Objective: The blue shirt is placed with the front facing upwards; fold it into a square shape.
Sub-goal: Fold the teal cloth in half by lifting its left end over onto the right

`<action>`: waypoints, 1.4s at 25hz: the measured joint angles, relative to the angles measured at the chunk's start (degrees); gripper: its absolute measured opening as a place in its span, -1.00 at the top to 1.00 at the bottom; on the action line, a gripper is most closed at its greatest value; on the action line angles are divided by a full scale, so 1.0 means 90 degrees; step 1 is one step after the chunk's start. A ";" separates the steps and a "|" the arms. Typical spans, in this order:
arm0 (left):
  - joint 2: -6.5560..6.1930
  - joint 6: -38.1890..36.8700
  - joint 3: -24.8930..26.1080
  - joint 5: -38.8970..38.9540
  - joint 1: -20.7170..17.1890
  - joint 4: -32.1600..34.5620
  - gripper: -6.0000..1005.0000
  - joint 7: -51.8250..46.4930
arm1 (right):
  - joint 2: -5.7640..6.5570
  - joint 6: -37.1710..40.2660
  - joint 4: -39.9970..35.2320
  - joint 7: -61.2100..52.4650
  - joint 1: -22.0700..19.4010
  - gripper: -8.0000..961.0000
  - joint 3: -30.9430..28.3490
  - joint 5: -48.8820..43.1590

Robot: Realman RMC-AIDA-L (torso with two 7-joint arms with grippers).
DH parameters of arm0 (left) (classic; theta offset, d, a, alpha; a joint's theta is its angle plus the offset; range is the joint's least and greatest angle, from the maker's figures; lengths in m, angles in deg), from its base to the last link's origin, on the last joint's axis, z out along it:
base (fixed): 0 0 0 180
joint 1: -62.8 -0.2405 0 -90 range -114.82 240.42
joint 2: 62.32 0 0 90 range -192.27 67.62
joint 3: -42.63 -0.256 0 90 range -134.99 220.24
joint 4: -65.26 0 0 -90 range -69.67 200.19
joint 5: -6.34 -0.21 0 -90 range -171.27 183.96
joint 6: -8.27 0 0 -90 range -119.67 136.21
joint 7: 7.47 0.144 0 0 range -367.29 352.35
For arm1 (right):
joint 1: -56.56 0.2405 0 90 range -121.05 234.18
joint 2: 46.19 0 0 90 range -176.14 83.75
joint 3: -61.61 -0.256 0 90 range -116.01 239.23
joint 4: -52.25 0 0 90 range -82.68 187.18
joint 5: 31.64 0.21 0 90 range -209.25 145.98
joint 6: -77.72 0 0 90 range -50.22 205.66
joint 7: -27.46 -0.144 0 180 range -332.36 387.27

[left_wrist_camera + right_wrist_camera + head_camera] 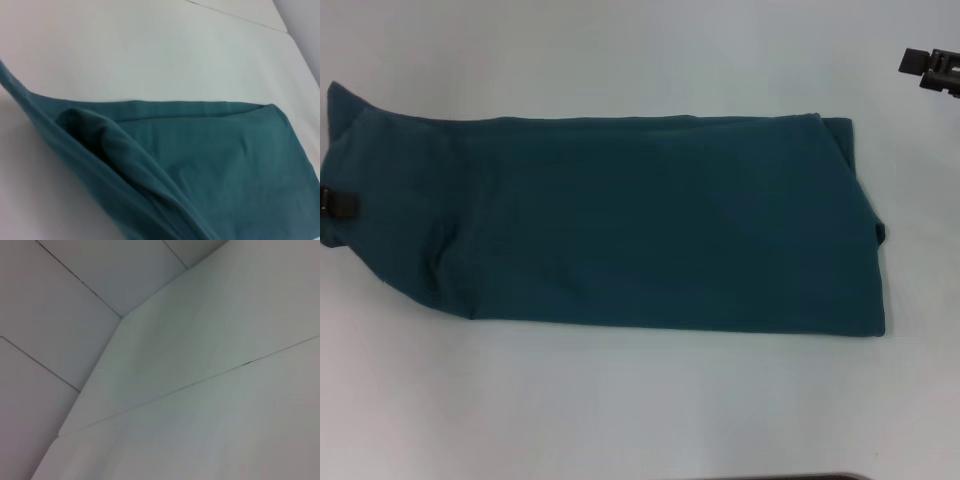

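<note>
I have the blue shirt (650, 225) lying across the middle of the white bench (640, 400) as a long band, plain teal side up, no lettering showing. The sleeves and sides look tucked in already, so I judge the lengthwise folds done and the crosswise fold, end over end, to be the step in hand.

My left gripper (338, 203) sits at the shirt's left end, right at the edge of the head view, where a small black part shows against the cloth. That end is lifted: the left wrist view shows the fabric edge raised off the bench, with a loose inner fold (100, 137) sagging beneath it. From that I take the left fingers to be clenched on the shirt's end, though the fingertips themselves are out of sight.

My right gripper (932, 68) hangs well apart from the shirt, off beyond its far right corner, touching nothing. I cannot tell whether its fingers are released or clenched. Its wrist view shows only bare white surface.

The next move, as I judge it, calls for carrying the lifted left end up and over towards the right end, keeping the edges lined up. The sagging inner layer could bunch beneath, so I would keep the cloth taut as it travels.
</note>
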 joint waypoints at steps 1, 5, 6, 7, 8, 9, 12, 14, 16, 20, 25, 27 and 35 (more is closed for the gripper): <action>-0.0016 -0.0004 0.0000 0.0000 -0.0014 0.0019 0.93 0.0018 | -0.0002 0.0000 -0.0011 0.0000 0.0001 -0.59 0.0003 0.0000; -0.0068 -0.0006 0.0010 0.0003 -0.0082 0.0054 0.93 0.0056 | -0.0015 0.0009 -0.0023 0.0001 0.0009 -0.59 0.0026 0.0002; -0.0081 -0.0010 0.0013 0.0003 -0.0098 0.0056 0.93 0.0067 | -0.0018 0.0013 -0.0032 0.0001 0.0018 -0.59 0.0042 0.0004; -0.0102 -0.0021 0.0038 0.0005 -0.0127 0.0064 0.93 0.0085 | -0.0020 0.0018 -0.0047 0.0000 0.0031 -0.59 0.0058 0.0006; -0.0117 -0.0028 0.0060 0.0005 -0.0149 0.0070 0.93 0.0099 | -0.0020 0.0022 -0.0064 -0.0001 0.0050 -0.59 0.0071 0.0006; -0.0132 -0.0035 0.0088 0.0006 -0.0175 0.0076 0.93 0.0110 | -0.0020 0.0029 -0.0080 -0.0001 0.0066 -0.59 0.0081 0.0005; -0.0178 -0.0101 0.0222 0.0006 -0.0263 0.0077 0.93 0.0136 | -0.0020 0.0047 -0.0096 -0.0006 0.0123 -0.59 0.0161 -0.0003; -0.0190 -0.0151 0.0299 0.0005 -0.0334 0.0065 0.92 0.0164 | -0.0023 0.0063 -0.0104 -0.0015 0.0151 -0.59 0.0250 -0.0004; -0.0197 -0.0196 0.0381 0.0007 -0.0396 0.0040 0.92 0.0202 | -0.0032 0.0092 -0.0125 -0.0017 0.0171 -0.59 0.0317 0.0003; -0.0189 -0.0244 0.0425 0.0029 -0.0420 0.0027 0.93 0.0266 | -0.0041 0.0159 -0.0251 0.0010 0.0243 -0.59 0.0398 0.0009; -0.0141 -0.0436 0.0439 0.0444 -0.0385 0.0012 0.93 0.0335 | -0.0092 0.0232 -0.0306 0.0053 0.0300 -0.59 0.0472 -0.0001; -0.0102 -0.0546 0.0434 0.0734 -0.0384 0.0009 0.93 0.0370 | -0.0097 0.0276 -0.0348 0.0056 0.0314 -0.59 0.0534 -0.0001; 0.0216 -0.0923 0.0292 0.1348 -0.0264 -0.0181 0.93 0.0629 | -0.0114 0.0365 -0.0472 0.0139 0.0376 -0.59 0.0604 0.0005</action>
